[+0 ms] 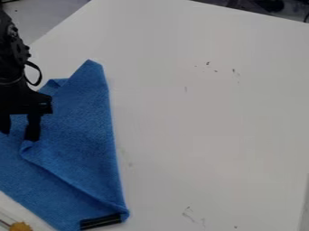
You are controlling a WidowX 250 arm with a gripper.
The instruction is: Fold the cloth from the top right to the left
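Observation:
The black gripper [19, 133] hangs at the left edge over the blue cloth [78, 126], its two fingers spread apart and pointing down. Part of the cloth lies folded over on itself, with a layer edge slanting from just under the right finger down to the lower right corner. That folded flap's tip is right at the right fingertip; whether they touch I cannot tell. A pointed corner of cloth stands out at the top, beside a smaller raised fold. The arm hides some of the cloth's upper left.
A black striped piece [100, 221] lies at the cloth's bottom edge. A small yellow-orange object [21, 226] sits at the bottom left. The white table [211, 126] stretches right of the cloth, with a few dark marks on it; dark items are behind its far edge.

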